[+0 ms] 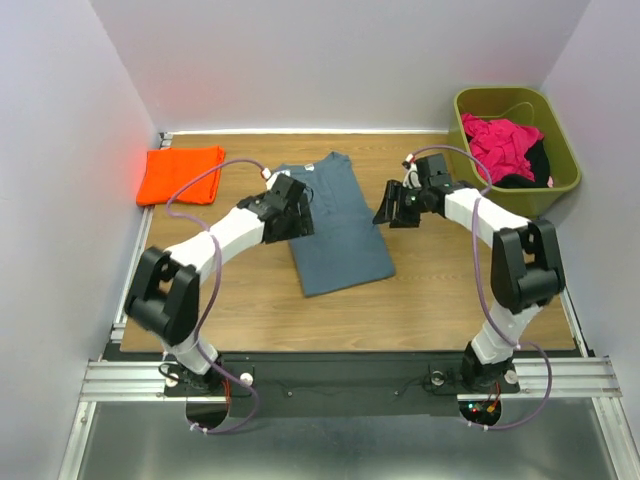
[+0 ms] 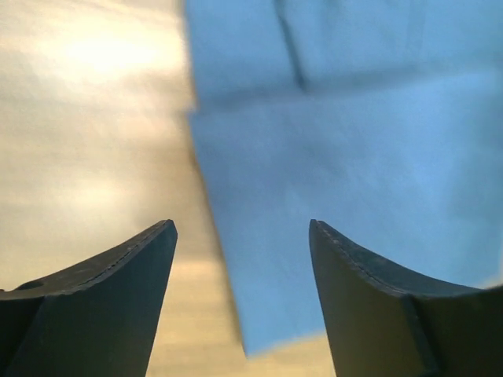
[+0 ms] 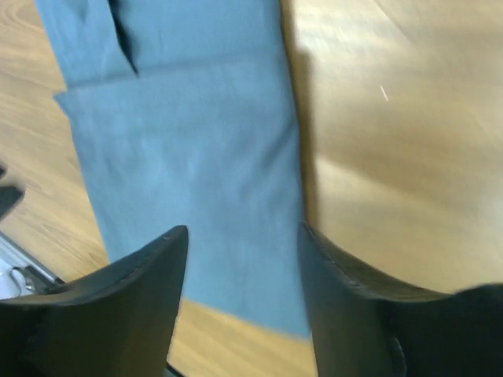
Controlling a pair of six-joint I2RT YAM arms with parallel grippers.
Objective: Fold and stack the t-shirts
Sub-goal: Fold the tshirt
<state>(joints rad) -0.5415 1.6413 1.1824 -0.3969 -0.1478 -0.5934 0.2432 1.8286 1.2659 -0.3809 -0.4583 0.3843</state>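
Blue-grey t-shirt (image 1: 335, 225) folded lengthwise, flat | orange t-shirt (image 1: 181, 174) folded | left claw (image 2: 242, 225) apart | right claw (image 3: 242, 228) apart

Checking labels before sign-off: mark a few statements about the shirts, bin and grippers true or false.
1. The slate blue-grey cloth t-shirt lies on the wooden table. True.
2. The bright orange cloth t-shirt sits on top of it. False: it lies apart, near the far left corner.
3. The olive green plastic bin is empty. False: it holds pink and black clothes.
4. The left gripper is open and holds nothing. True.
5. The right gripper grips that shirt. False: it is open too.
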